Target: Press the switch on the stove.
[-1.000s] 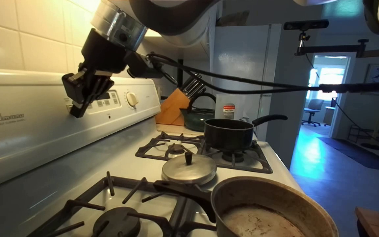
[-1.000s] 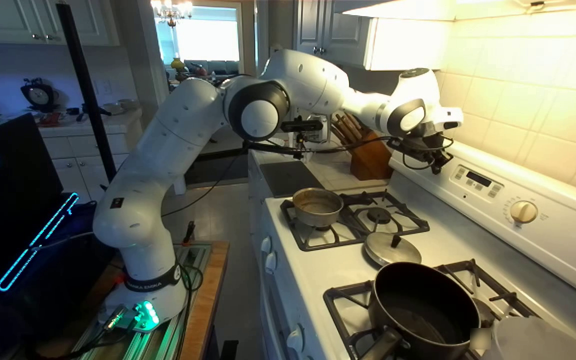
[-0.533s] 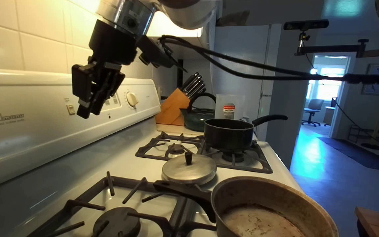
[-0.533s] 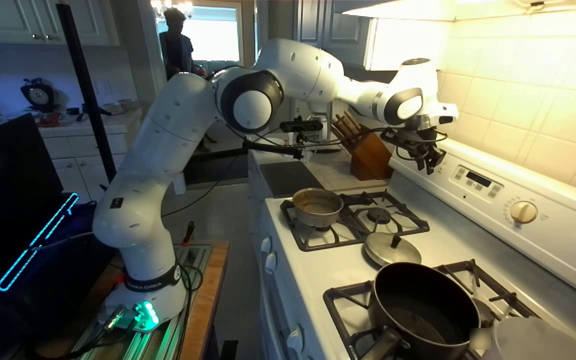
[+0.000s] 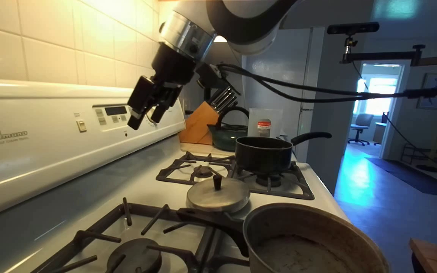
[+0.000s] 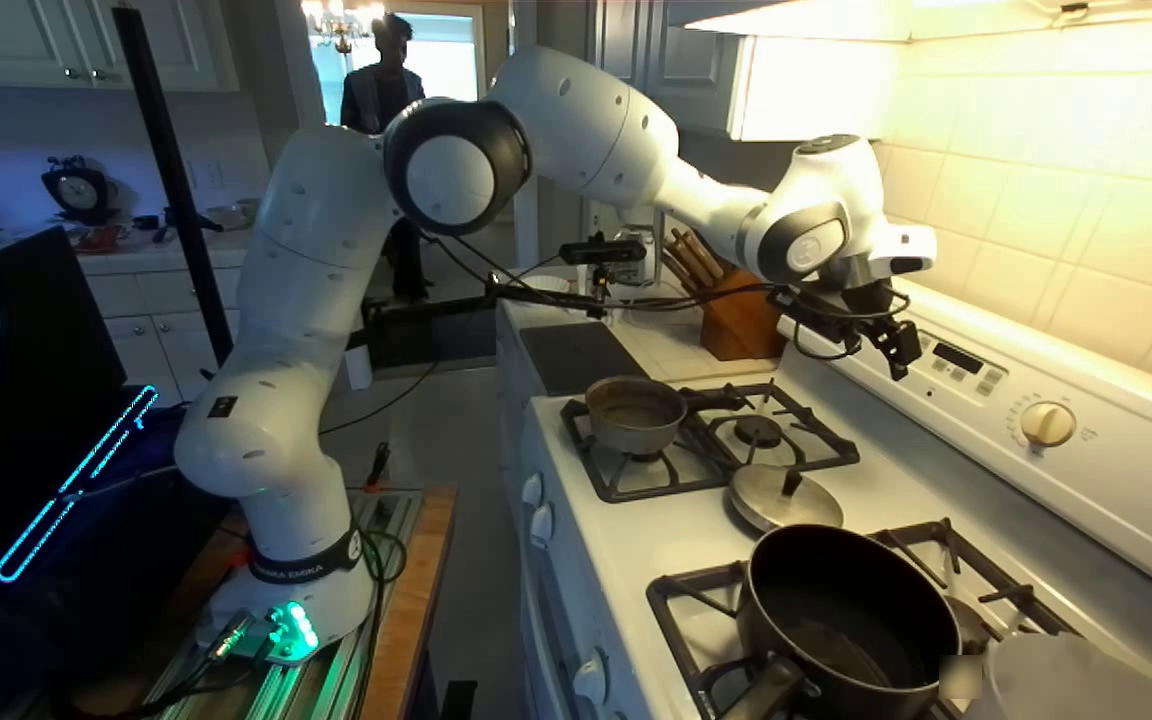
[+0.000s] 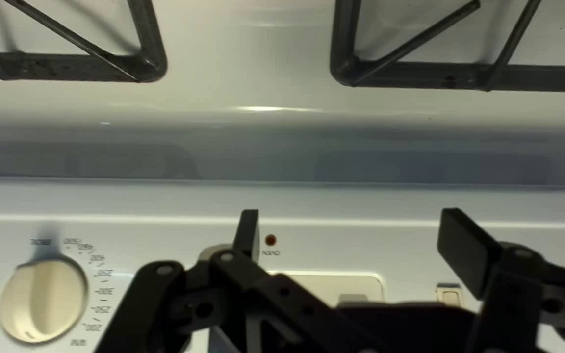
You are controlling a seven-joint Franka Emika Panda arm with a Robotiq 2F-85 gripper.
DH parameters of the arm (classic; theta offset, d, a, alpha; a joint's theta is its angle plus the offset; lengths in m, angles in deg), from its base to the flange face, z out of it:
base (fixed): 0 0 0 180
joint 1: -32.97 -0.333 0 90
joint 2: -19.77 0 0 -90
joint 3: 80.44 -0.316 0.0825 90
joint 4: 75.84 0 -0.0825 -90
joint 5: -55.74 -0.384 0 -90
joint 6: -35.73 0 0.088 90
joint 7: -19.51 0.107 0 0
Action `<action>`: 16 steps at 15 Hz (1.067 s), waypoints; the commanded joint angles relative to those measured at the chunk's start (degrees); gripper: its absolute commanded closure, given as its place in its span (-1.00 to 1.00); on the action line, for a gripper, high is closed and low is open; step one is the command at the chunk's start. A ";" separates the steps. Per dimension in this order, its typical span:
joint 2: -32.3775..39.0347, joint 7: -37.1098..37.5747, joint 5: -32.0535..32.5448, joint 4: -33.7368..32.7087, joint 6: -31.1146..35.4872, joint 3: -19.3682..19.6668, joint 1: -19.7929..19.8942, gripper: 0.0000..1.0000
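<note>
Stove [image 5: 157, 193], clock panel [image 5: 114, 111] partly behind fingers [image 5: 139, 96], contact unclear.

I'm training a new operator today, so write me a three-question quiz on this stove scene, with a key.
1. True or false: the claw stands open.
2. Fill in: in an exterior view, the switch sits between the Amana lettering and the dark ____.
3. Which round metal thing lies on the stove between the grates?

Key:
1. True.
2. Display.
3. The lid.
</note>
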 commanded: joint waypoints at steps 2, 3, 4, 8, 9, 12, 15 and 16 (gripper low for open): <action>-12.49 -0.30 -1.69 11.48 -4.99 -0.50 2.47 -1.00; -14.11 -0.16 -2.19 12.01 -7.78 -0.53 2.89 -1.00; -15.88 0.05 -2.69 12.03 -12.70 -0.44 3.23 -1.00; -20.29 0.09 -4.14 10.71 -28.65 -0.08 4.23 -1.00; -20.90 0.46 -3.64 10.77 -30.45 0.01 4.31 -1.00; -19.17 0.06 -2.53 8.78 -28.42 -0.20 4.16 -1.00; -18.59 0.06 -2.53 8.79 -28.32 -0.25 4.11 -1.00; -18.54 0.06 -2.53 8.79 -28.31 -0.25 4.11 -1.00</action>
